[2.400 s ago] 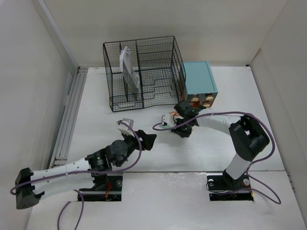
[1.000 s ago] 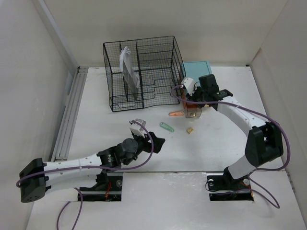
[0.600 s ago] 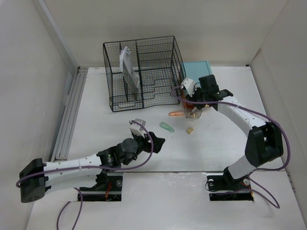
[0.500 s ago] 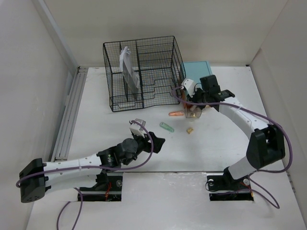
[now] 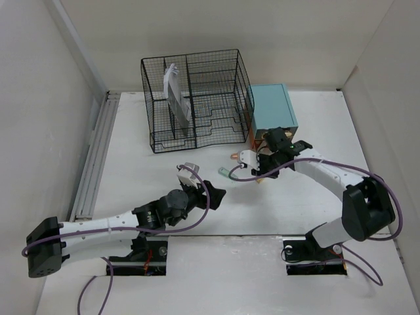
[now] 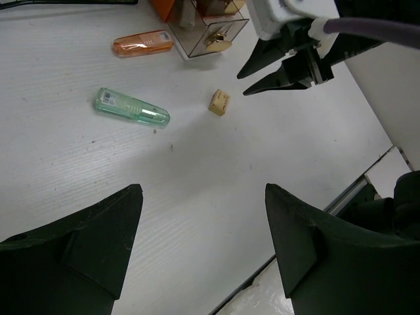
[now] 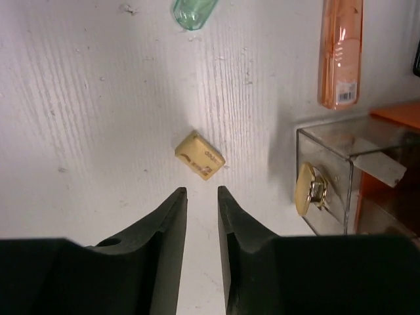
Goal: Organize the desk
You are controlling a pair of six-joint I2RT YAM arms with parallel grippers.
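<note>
– Just right of centre in the top view, what had changed?

– The right gripper (image 7: pixel 201 190) had left the box (image 5: pixel 272 108). A second before it had been down at the clear drawer (image 7: pixel 328 187). It had since come up over the desk (image 5: pixel 131 164) and hung over the eraser (image 7: pixel 200 155), which lay just above its fingertips in the wrist view.

– And its fingers?

– Parted only a little, with nothing between them and not touching the eraser. The left gripper (image 6: pixel 203 190), below centre in the top view, had its fingers spread wide and empty. It had not moved in that second.

– What did that mean for the job?

– The drawer stood pulled out, so I judged it ready to be filled, with the eraser the likely next pick. One of the loose items had been put away already.

– Count them.

– Three loose items lay on the desk: one eraser, one green tube (image 6: pixel 131 110) and one orange tube (image 6: pixel 142 43). One drawer was out, with one brass knob (image 7: pixel 305 186) showing. One rack (image 5: pixel 193 98) stood at upper centre and held one bundle of white paper (image 5: pixel 176 92). One box sat just right of it. The white desk ran under all of it and filled most of the frame.
</note>
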